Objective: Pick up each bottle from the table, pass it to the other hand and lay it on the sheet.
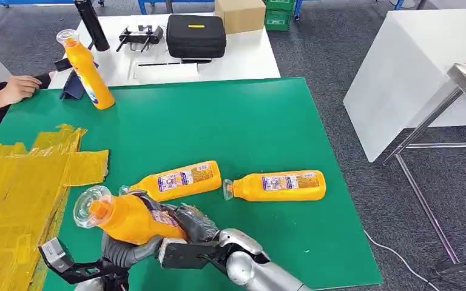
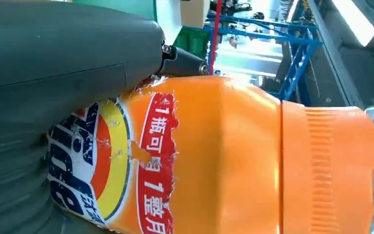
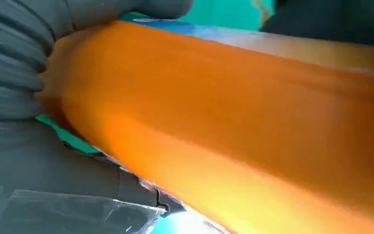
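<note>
**Handover in progress: bottle held low at 6–7 o'clock, cap toward the yellow sheet**

The orange plastic bottle with a clear cap (image 1: 124, 216) sat lifted above the green-covered desk (image 1: 230, 127) at roughly 7 o'clock in the head view. Its long axis ran near 10-to-4 o'clock, cap end pointing toward 10 o'clock, i.e. toward the crinkled yellow sheet (image 1: 18, 188) at 9 o'clock. Base end was buried in the right hand (image 1: 188, 233), whose dark fingers stood open around the labelled body. The left hand (image 1: 124, 250) lay under the bottle from 7 o'clock; the left wrist view showed its grey thumb (image 2: 68, 44) pressed against the label. Only the left hand judged to be grasping the bottle; how firmly it held could not be told.

Judgement: the left hand was nearer the sheet, so the transfer turns on the open right hand drawing away while the bottle's axis stays pointed sheetward.

Two more orange bottles lay flat at mid-desk: one (image 1: 179, 180) just beyond the held bottle, one (image 1: 279, 185) at 3 o'clock of it, caps facing 9 o'clock, long axes roughly 9-to-3. A fourth orange bottle (image 1: 87, 70) stood tilted at 11 o'clock, near a person's hand (image 1: 18, 88).
</note>
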`<control>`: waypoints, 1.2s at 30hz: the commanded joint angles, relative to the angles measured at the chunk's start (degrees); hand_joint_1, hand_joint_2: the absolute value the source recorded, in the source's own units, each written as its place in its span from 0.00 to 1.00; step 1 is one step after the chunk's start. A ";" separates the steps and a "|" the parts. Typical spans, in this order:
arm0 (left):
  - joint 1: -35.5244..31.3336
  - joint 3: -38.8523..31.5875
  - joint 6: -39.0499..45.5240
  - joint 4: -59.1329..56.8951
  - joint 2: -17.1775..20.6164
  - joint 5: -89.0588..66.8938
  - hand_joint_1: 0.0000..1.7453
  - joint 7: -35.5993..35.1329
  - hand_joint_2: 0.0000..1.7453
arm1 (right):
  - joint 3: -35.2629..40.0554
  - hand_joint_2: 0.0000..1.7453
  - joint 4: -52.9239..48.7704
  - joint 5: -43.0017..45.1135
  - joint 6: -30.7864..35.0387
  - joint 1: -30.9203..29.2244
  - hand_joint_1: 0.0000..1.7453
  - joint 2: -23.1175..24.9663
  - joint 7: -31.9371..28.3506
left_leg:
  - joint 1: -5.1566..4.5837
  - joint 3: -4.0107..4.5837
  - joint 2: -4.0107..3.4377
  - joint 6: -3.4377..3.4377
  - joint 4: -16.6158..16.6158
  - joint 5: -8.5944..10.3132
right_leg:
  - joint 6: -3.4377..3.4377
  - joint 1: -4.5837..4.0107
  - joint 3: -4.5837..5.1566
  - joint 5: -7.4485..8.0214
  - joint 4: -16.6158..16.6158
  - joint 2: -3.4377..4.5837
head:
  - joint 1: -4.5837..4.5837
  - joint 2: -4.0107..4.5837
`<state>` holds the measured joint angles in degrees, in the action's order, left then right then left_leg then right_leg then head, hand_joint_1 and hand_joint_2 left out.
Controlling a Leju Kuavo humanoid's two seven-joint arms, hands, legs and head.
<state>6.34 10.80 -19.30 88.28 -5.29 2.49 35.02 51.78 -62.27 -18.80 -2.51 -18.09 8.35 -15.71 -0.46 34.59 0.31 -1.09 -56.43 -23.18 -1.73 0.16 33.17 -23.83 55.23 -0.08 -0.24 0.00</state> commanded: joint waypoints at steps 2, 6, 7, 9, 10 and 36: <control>-0.21 -11.93 17.06 7.28 3.57 -15.67 1.00 2.29 1.00 | -14.51 0.00 -17.59 -1.14 2.41 5.42 0.00 -13.13 0.44 | 0.04 -0.09 0.14 0.11 -0.11 -0.09 | 0.01 -0.03 -0.19 -0.12 0.06 -0.14 | 0.00 0.00; 0.98 -24.85 32.08 10.70 6.37 -29.66 1.00 3.37 1.00 | -23.95 0.00 -26.98 -1.44 -0.93 11.06 0.00 -18.87 -1.42 | 0.03 -0.05 0.27 0.08 -0.03 -0.03 | 0.02 -0.02 -0.19 -0.08 -0.01 -0.21 | 0.00 0.00; 1.04 -24.98 31.90 10.85 6.13 -29.77 1.00 3.42 1.00 | -24.02 0.00 -27.05 -1.60 -1.04 11.25 0.00 -18.65 -1.42 | 0.01 -0.03 0.20 0.06 -0.02 -0.03 | 0.01 -0.01 -0.13 -0.04 -0.01 -0.12 | 0.00 0.00; 1.63 -28.77 40.59 10.79 6.11 -36.35 1.00 1.85 1.00 | -25.15 1.00 -28.86 -2.45 -0.42 13.16 0.00 -20.10 -1.45 | 0.02 -0.07 0.11 0.10 -0.08 -0.11 | 0.04 -0.02 -0.15 -0.09 0.05 -0.03 | -0.02 0.00; 2.40 -31.15 42.52 10.68 7.29 -37.19 1.00 0.88 1.00 | -26.41 1.00 -30.32 -2.37 0.08 14.79 0.00 -21.42 -1.64 | 0.03 -0.13 0.07 0.15 -0.12 -0.17 | 0.05 -0.02 -0.20 -0.16 0.11 0.00 | 0.02 0.00; -3.56 -29.02 43.42 -22.60 21.85 -78.00 1.00 -18.47 1.00 | -32.77 1.00 -25.61 -4.84 -6.44 12.61 0.00 -32.47 0.84 | -0.09 -0.20 0.17 0.08 0.11 -0.01 | -0.12 0.10 -0.24 -0.08 -0.08 -0.08 | 0.02 0.00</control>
<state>7.92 -24.41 25.22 82.53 10.82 -74.10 17.33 17.35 -95.78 -23.06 -7.32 1.29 -23.65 -15.65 -0.52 34.62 0.51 -1.13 -56.43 -23.20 -1.90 0.24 33.13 -23.89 55.22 -0.19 -0.22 0.00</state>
